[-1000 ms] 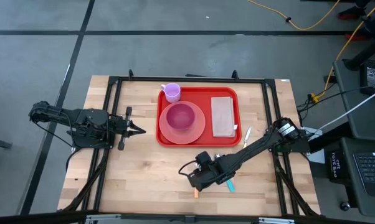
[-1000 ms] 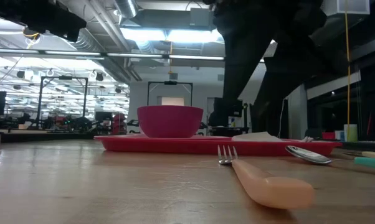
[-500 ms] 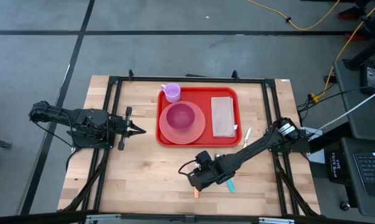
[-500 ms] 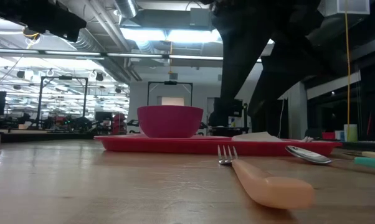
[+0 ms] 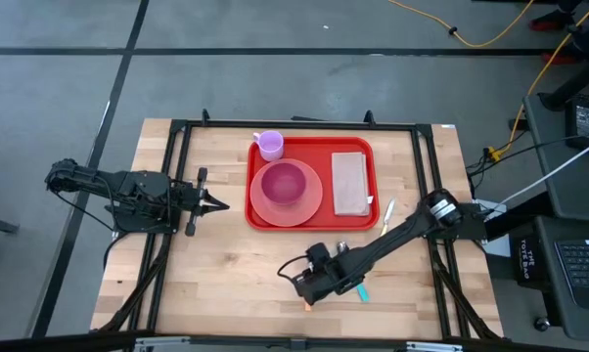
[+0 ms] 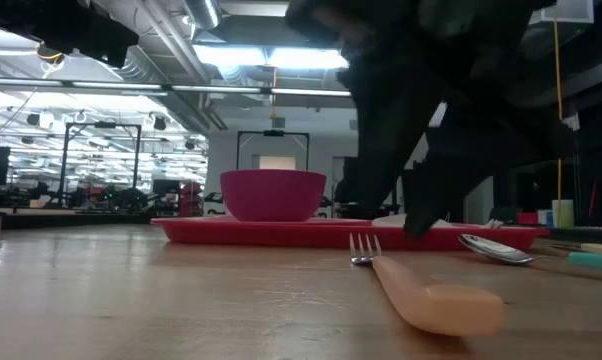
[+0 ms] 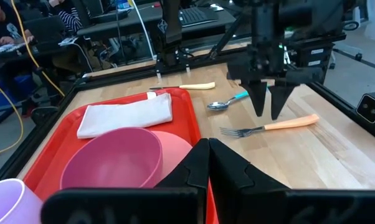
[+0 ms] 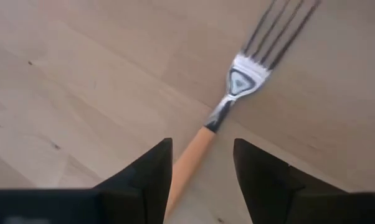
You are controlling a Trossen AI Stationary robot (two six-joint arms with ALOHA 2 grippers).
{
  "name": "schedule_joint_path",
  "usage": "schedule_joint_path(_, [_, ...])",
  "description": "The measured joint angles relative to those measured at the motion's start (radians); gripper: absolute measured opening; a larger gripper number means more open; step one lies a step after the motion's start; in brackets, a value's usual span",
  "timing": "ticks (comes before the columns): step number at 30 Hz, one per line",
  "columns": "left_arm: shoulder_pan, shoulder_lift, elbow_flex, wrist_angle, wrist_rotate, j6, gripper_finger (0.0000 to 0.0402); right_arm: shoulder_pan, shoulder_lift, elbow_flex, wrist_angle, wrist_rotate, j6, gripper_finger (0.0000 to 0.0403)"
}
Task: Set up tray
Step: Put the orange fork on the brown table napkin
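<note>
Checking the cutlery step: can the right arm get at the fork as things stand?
Probably yes. The right gripper hangs directly over the fork, jaws open astride its orange handle, with bare wood around it. The spoon and the tray lie clear to the side.

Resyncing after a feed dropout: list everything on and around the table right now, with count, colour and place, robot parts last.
tray: 1, red, table centre, toward the far edge
plate: 1, pink, on the tray's left half
bowl: 1, magenta, on the plate
napkin: 1, pale, on the tray's right half
cup: 1, lilac, at the tray's far left corner
fork: 1, orange handle, on the table near of the tray, under the right gripper
spoon: 1, teal handle, on the table beside the fork
knife: 1, cream handle, right of the tray
left gripper: shut, waiting left of the tray
right gripper: open, straddling the fork handle
</note>
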State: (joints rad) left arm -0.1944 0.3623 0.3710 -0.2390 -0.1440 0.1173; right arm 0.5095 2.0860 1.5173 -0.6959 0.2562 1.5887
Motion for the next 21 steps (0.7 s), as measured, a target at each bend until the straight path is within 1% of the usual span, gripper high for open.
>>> schedule_joint_path(3, [0.0,0.0,0.0,0.0,0.0,0.0,0.0005,-0.001,0.019,0.0,0.017,-0.021,0.0,0.0174])
schedule_joint_path(10, [0.0,0.0,-0.001,0.0,0.0,0.0,0.0005,-0.001,0.039,0.0,0.05,-0.025,-0.001,0.0174])
schedule_joint_path(17, [0.0,0.0,-0.001,0.0,0.0,0.0,0.0006,-0.009,0.072,0.004,0.047,-0.086,0.004,0.0174])
schedule_joint_path(21, [0.0,0.0,-0.001,0.0,0.0,0.0,0.0006,-0.018,0.073,0.008,0.024,-0.1,0.005,0.0174])
